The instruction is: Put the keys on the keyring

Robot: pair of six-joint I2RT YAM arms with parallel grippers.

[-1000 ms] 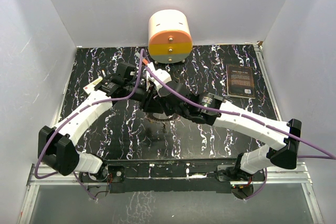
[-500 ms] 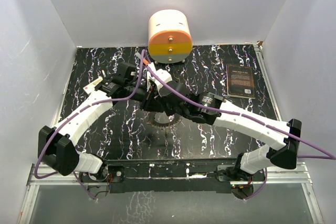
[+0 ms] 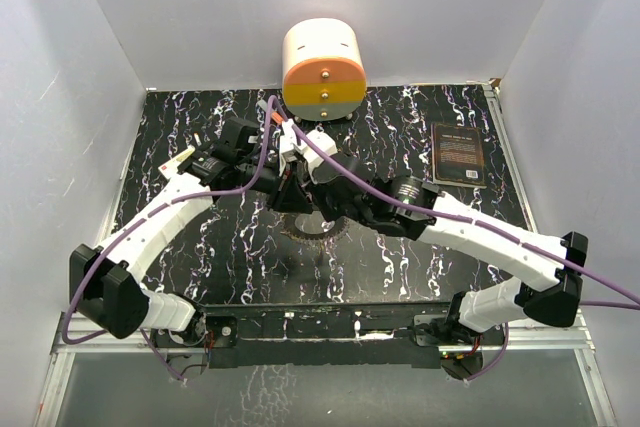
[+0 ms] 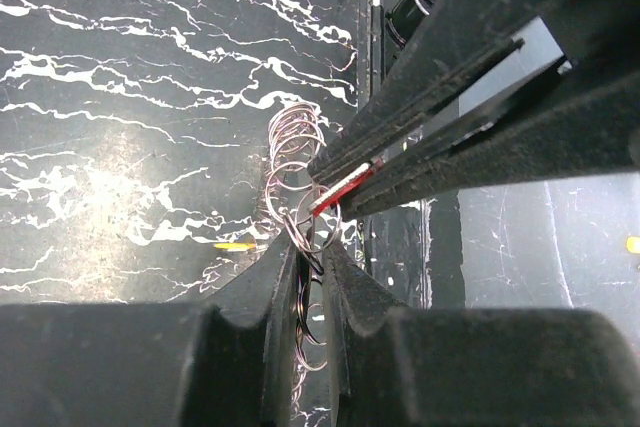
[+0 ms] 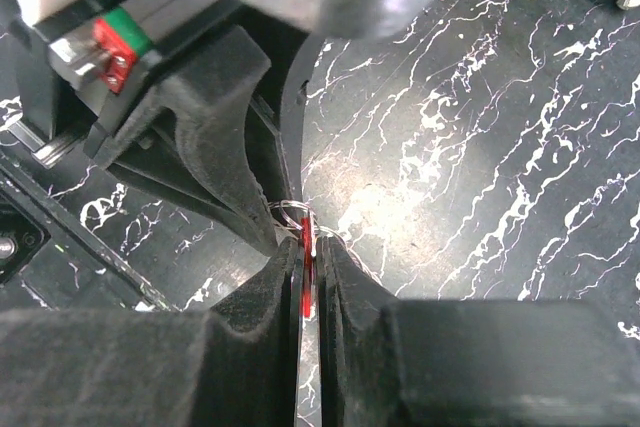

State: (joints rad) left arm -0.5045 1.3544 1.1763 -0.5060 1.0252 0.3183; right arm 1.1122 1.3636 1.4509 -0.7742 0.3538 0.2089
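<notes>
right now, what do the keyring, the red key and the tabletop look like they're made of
Keyring: thin silvery wire loops that glint, likely metal.
Red key: flat glossy red strip, edge-on in the right claw; plastic or painted metal, can't tell.
Tabletop: black with white veins, faint sheen; marble look, possibly printed laminate.

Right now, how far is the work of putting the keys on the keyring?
Done: a yellow key hangs on the keyring. In hand: the left gripper is shut on the keyring, and the right gripper is shut on a red key, its tip at the ring. Left: threading it.
</notes>
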